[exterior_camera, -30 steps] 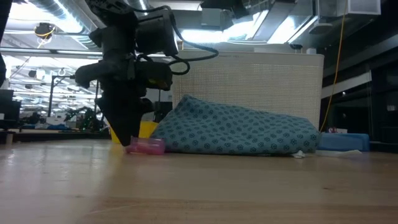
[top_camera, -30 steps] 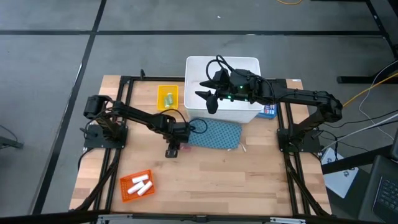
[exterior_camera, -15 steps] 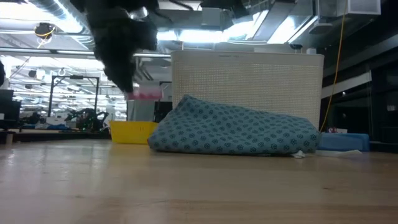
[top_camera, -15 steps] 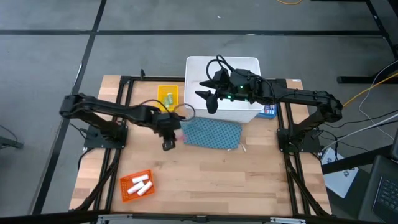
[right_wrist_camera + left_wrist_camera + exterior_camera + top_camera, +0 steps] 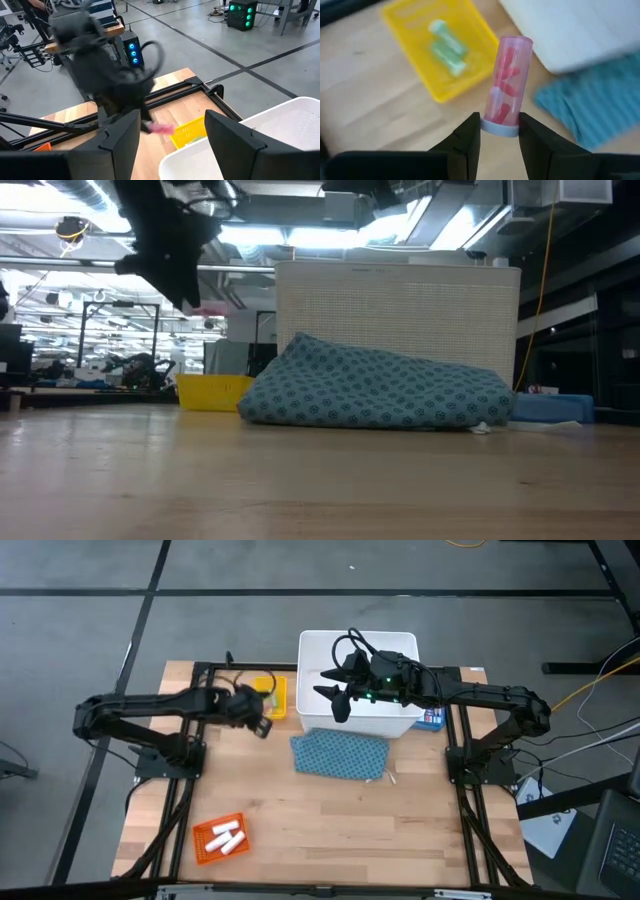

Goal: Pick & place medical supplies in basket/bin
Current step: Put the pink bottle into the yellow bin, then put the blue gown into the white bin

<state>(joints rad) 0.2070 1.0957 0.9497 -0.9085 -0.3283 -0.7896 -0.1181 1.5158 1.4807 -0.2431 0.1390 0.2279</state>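
Gripping a pink vial (image 5: 506, 85) by its capped lower end, the left end effector (image 5: 262, 723) hung in the air beside the yellow tray (image 5: 271, 688), raised well off the desk (image 5: 320, 825). Its two dark fingers (image 5: 468, 139) pressed on either side of the vial's base, and the clear tube showed red pieces inside. In the low view the vial (image 5: 210, 309) sat high above the wood, under the dark arm. The yellow tray (image 5: 436, 45) held two pale green pieces (image 5: 445, 45) lying on its floor.

The right end effector (image 5: 338, 700) hovered over the near left part of the white bin (image 5: 405, 643), its fingers (image 5: 227, 135) spread wide with nothing between them. The bin (image 5: 400, 315) stood at the far middle of the desk, with the yellow tray to its left.

The teal pouch (image 5: 340, 754) lay flat on the desk just in front of the bin, apart from both end effectors; in the low view it (image 5: 380, 388) rose as a soft mound before the bin's wall. The orange tray (image 5: 219, 837) sat near the front left corner of the desk, with three white rolls (image 5: 228, 837) lying in it side by side. A blue box (image 5: 432, 719) showed against the bin's right side.
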